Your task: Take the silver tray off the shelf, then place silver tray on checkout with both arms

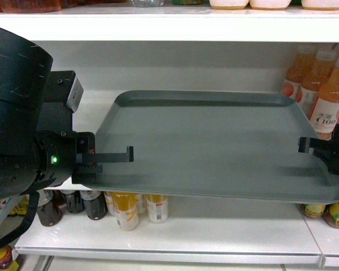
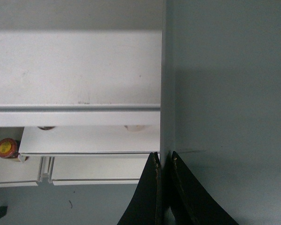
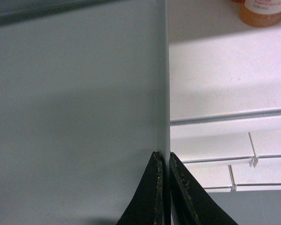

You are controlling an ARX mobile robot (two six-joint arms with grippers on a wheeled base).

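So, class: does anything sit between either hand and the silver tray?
No. The left hand and right hand are each shut directly on an edge of the silver tray, nothing between.

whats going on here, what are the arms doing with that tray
Both arms are holding the silver tray by its short edges at the shelf. The left gripper is shut on the tray's left rim and the right gripper on its right rim. The tray's front edge juts out over the drinks stocked below. Orange juice bottles stand behind the tray's right end. No checkout is in view.
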